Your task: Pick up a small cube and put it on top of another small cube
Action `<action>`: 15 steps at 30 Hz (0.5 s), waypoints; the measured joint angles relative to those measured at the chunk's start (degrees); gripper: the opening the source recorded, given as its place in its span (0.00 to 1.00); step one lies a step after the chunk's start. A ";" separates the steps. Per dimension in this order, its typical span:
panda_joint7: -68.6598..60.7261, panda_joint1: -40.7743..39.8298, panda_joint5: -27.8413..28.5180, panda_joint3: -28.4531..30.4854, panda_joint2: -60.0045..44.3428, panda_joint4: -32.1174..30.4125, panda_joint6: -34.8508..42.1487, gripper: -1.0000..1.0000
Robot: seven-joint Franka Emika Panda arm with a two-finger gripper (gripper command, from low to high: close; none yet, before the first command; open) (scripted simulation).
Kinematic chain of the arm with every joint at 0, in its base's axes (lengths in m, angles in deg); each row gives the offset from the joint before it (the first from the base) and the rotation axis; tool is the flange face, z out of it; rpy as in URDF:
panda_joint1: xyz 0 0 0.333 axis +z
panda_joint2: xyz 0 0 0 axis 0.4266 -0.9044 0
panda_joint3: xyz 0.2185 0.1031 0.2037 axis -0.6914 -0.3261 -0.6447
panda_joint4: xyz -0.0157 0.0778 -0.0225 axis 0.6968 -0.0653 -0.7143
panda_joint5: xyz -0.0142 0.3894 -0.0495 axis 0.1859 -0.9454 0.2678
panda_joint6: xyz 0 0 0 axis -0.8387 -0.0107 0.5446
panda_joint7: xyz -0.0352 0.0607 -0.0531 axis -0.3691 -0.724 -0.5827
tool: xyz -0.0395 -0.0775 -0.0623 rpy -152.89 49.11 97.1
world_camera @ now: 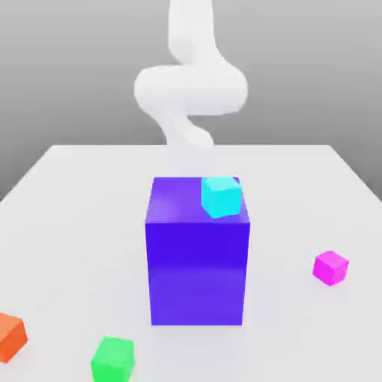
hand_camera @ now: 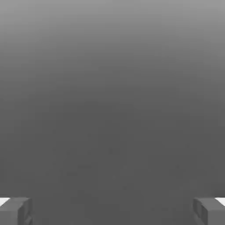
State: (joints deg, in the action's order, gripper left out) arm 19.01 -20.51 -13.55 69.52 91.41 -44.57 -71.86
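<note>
Up on the flat white table, the big glossy blue-purple block stands upright near the middle, and a small cyan cube sits on its top face, at the front corner toward the exterior view's right, slightly turned against the block's edges. The small plain magenta-pink cube rests on the table well apart from the block, out toward the exterior view's right and roughly level with the block's lower half. Nothing touches it. Near the front edge of the exterior view, a small green cube lies on the table a little to the left of the block's front face, and a small orange cube lies further left, cut off by the picture's edge.

Behind the block, the white robot arm rises in a curved shape against the grey background, its lower part hidden by the block.

From the hand view, the gripper has its two grey fingers set wide apart, one at each lower corner of the picture, with plain grey between them and nothing held.
</note>
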 joint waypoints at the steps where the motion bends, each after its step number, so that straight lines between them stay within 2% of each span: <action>1: -2.79 1.94 -0.15 0.09 -1.85 -1.03 -1.17 0.50; 15: -39.53 24.37 -2.96 -2.02 -25.79 -14.34 -16.27 0.50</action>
State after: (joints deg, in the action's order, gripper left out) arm -20.52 3.87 -16.51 67.50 65.62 -58.91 -88.13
